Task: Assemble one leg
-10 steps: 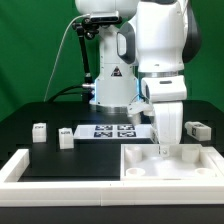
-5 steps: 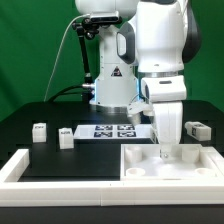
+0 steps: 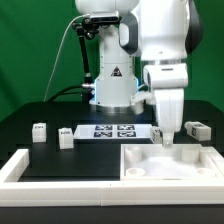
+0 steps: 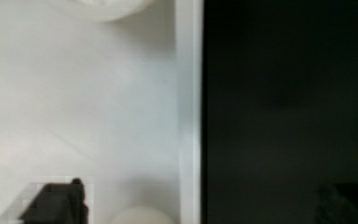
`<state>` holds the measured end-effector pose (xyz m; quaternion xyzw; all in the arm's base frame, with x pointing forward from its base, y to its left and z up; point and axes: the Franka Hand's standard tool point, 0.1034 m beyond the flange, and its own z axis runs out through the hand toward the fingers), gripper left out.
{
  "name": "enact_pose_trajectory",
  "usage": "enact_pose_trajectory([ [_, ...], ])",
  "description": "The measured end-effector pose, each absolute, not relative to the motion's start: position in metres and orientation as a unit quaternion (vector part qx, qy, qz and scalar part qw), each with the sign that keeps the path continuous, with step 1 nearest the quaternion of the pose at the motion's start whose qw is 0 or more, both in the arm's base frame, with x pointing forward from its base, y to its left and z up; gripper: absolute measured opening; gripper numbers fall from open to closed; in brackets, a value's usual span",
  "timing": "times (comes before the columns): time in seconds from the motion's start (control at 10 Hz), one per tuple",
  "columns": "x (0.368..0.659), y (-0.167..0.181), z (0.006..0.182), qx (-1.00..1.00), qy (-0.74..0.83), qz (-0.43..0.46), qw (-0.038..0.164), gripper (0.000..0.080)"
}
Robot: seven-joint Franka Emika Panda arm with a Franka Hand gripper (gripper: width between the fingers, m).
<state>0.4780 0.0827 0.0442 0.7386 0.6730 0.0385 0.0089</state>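
The arm's gripper [image 3: 165,142] hangs over the rear rim of the white tray-like part [image 3: 190,168]. This part lies on the black bench [image 3: 30,115], toward the exterior view's right. In the wrist view we see the two dark fingers [image 4: 51,203] spread wide apart with nothing clamped between them, so the fingers are released. Below them in that view, a white surface meets the black bench along a straight edge. A small rounded white shape shows between the fingers, but it is too blurred for us to identify.

Every leg that we see rests on the bench, apart from the fingers:

- The first leg [image 3: 197,128] sits at the exterior view's right, just behind the tray-like part and near the gripper.
- The second leg [image 3: 66,137] and the third leg [image 3: 40,131] sit near each other at the exterior view's left, well apart from the gripper.

Each leg shows a black-and-white tag. The marker board [image 3: 115,130] lies flat between the second leg and the gripper. A white L-shaped rail [image 3: 15,166] runs along the near corner at the exterior view's left.
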Motion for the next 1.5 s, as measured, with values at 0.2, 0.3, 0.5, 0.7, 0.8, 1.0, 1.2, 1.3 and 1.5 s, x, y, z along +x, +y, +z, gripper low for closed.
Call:
enact_pose_trajectory([
  [0.2, 0.475, 0.089, 0.057, 0.747, 0.663, 0.043, 0.015, 0.0649],
  [0.3, 0.473, 0.087, 0.057, 0.75, 0.66, 0.043, 0.014, 0.0649],
  [0.5, 0.472, 0.086, 0.055, 0.757, 0.651, 0.042, 0.013, 0.0649],
  [0.7, 0.472, 0.087, 0.055, 0.811, 0.583, 0.043, 0.007, 0.0649],
  [0.8, 0.471, 0.088, 0.054, 0.837, 0.545, 0.043, 0.004, 0.0649],
  [1.0, 0.449, 0.107, 0.047, 0.907, 0.418, 0.036, -0.011, 0.0649],
  [1.2, 0.437, 0.14, 0.051, 0.963, 0.268, 0.033, -0.026, 0.0649],
  [1.3, 0.432, 0.154, 0.051, 0.976, 0.214, 0.03, -0.032, 0.0649],
  [1.5, 0.421, 0.18, 0.051, 0.992, 0.117, 0.023, -0.042, 0.0649],
])
